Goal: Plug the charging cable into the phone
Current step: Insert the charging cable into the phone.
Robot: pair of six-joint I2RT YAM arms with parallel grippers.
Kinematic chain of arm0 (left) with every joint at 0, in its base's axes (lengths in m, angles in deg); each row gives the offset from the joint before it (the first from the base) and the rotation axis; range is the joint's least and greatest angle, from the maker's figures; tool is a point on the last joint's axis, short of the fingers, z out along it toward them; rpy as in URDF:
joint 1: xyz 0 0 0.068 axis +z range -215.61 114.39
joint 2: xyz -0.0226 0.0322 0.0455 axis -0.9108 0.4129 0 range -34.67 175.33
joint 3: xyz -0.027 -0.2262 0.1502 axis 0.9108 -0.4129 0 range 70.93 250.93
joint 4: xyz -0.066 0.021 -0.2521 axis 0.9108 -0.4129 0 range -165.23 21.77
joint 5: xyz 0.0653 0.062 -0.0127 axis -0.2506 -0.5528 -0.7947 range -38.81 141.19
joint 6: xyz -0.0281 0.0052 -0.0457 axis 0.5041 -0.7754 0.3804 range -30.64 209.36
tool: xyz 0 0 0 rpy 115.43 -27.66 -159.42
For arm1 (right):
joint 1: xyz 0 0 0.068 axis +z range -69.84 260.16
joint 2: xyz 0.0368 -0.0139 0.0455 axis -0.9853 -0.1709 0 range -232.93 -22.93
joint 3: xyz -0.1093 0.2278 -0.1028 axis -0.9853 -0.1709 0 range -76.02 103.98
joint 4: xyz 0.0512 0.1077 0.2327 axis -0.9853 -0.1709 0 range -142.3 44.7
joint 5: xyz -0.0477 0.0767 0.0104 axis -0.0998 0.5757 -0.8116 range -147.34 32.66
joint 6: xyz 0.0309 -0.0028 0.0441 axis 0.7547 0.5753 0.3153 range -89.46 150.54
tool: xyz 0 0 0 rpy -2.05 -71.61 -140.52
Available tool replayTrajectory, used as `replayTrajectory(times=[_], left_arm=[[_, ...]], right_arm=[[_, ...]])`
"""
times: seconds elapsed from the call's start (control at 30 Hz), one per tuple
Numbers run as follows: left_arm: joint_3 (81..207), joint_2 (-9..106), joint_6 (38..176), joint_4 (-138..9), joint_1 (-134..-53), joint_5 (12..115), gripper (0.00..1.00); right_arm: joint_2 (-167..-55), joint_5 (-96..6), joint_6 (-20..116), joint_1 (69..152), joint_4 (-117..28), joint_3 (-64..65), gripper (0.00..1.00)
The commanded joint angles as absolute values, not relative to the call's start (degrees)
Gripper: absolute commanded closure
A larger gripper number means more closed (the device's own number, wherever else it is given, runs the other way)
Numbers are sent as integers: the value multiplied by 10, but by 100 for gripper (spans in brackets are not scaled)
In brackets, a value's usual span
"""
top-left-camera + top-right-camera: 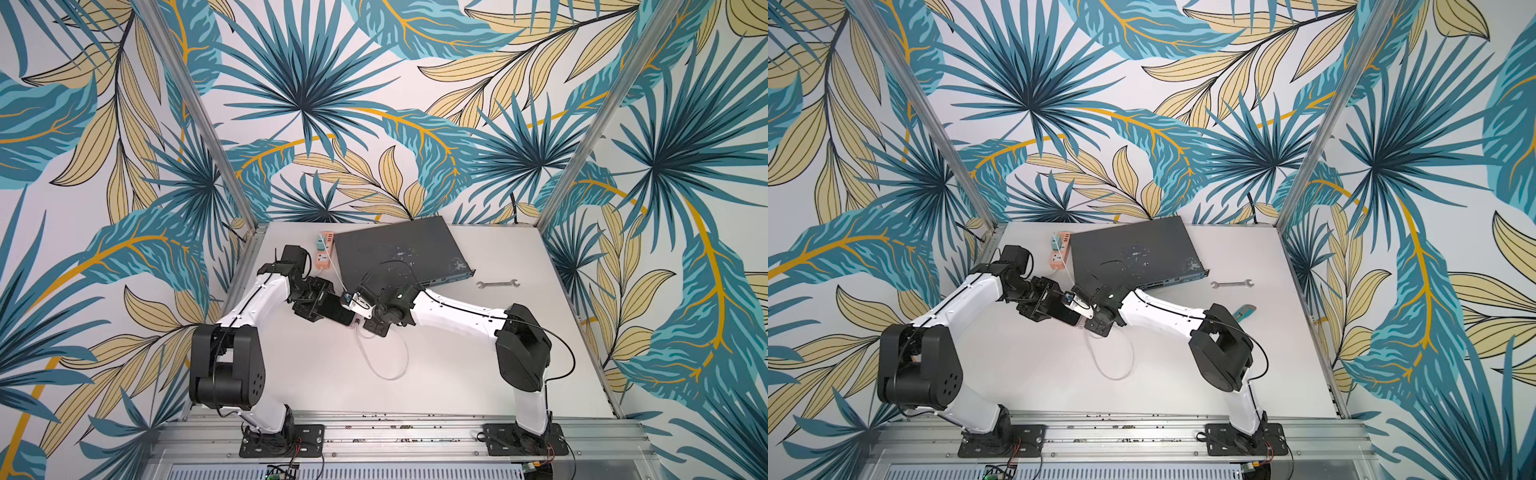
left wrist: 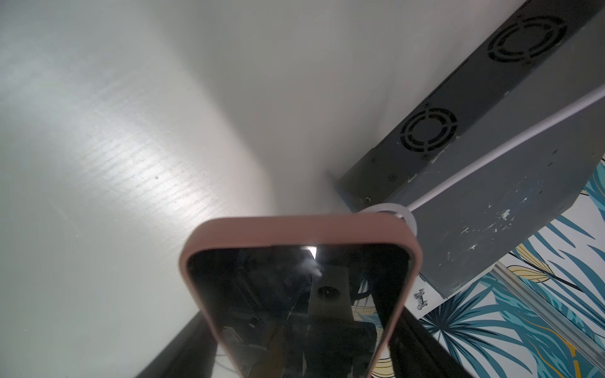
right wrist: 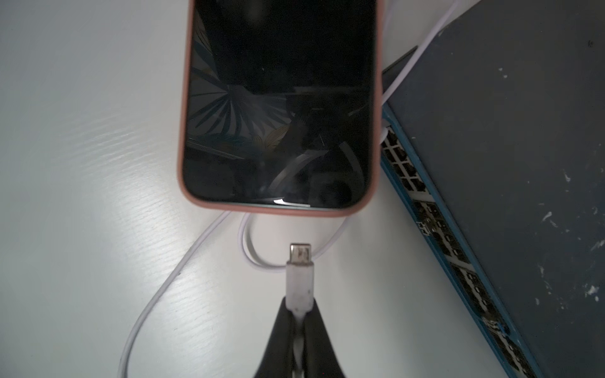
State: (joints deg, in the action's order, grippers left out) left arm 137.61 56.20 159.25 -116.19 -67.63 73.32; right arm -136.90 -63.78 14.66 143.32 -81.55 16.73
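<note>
The phone (image 1: pixel 337 312) (image 1: pixel 1065 312), black glass in a pinkish case, is held just above the table by its sides in my left gripper (image 1: pixel 323 306) (image 2: pixel 304 337). In the left wrist view the dark fingers (image 2: pixel 413 333) flank the phone (image 2: pixel 294 294). My right gripper (image 1: pixel 356 322) (image 3: pixel 299 302) is shut on the white connector (image 3: pixel 300 271) of the charging cable (image 1: pixel 386 365) (image 1: pixel 1117 370). The metal tip points at the phone's (image 3: pixel 281 104) near end, a short gap away and not touching. The cord loops loosely on the table beneath.
A large dark grey network switch (image 1: pixel 399 253) lies just behind both grippers, with the cord running along it to an orange power strip (image 1: pixel 324 249). A wrench (image 1: pixel 497 284) lies to the right, and a teal utility knife (image 1: pixel 1244 311) sits by the right arm.
</note>
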Motion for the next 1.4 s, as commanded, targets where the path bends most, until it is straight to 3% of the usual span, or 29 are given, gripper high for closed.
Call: replayTrajectory(times=[0.0, 1.37], left_arm=[[1396, 564, 1589, -1161, -672, 742, 100], [1385, 559, 1577, -1170, -674, 731, 100]], right_arm=[[-1378, -634, 151, 1440, -830, 181, 100], [-1394, -635, 157, 1449, -832, 201, 100]])
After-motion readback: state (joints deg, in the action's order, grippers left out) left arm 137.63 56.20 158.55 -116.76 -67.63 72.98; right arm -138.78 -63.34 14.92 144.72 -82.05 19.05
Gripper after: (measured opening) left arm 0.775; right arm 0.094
